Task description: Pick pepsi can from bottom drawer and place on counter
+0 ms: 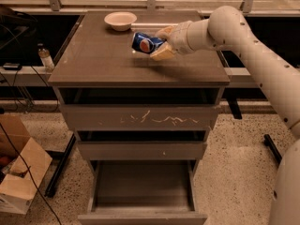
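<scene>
My gripper (161, 43) is opening around the pepsi can (144, 42), a dark blue can with a round red-white-blue logo. The can lies tilted on its side, just above the middle of the counter (103, 60). The arm reaches in from the right over the counter. The bottom drawer (140, 191) is pulled open below, and its tray shows nothing inside.
A white bowl (120, 20) stands at the back of the counter, left of the can. The white-scratched top drawer front (140, 118) and the middle drawer (140, 150) are closed. A cardboard box (18, 170) sits on the floor at left. A small bottle (45, 58) stands on the left ledge.
</scene>
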You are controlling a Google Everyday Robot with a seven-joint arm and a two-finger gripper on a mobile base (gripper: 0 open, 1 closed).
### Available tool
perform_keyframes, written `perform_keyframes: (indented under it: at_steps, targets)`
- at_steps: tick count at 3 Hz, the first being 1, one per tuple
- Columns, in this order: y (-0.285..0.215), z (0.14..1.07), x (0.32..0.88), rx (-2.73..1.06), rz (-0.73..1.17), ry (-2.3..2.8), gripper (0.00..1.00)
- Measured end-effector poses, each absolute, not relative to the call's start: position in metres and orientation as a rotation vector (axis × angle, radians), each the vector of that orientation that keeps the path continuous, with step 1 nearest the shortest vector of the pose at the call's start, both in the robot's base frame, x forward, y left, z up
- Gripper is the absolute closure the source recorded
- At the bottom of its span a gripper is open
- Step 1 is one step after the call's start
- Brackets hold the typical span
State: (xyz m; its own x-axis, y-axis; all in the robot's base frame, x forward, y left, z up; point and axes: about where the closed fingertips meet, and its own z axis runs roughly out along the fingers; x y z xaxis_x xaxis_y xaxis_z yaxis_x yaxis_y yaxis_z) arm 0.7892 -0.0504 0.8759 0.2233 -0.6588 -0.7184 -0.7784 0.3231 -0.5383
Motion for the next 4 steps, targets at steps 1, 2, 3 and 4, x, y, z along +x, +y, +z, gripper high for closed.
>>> perform_keyframes:
  at_steps: [1,2,3,4]
  targets:
    - [-0.0503,0.8758,0.7892,-1.385,0.136,1.484,0.36]
    - [-0.0503,0.8758,0.7892,-1.385,0.136,1.484,0.13]
    - [-0.0503,0.8758,0.7892,-1.385,0.136,1.484,0.00]
    - [-0.0502,0.8758,0.7892,-1.385,0.136,1.484,0.00]
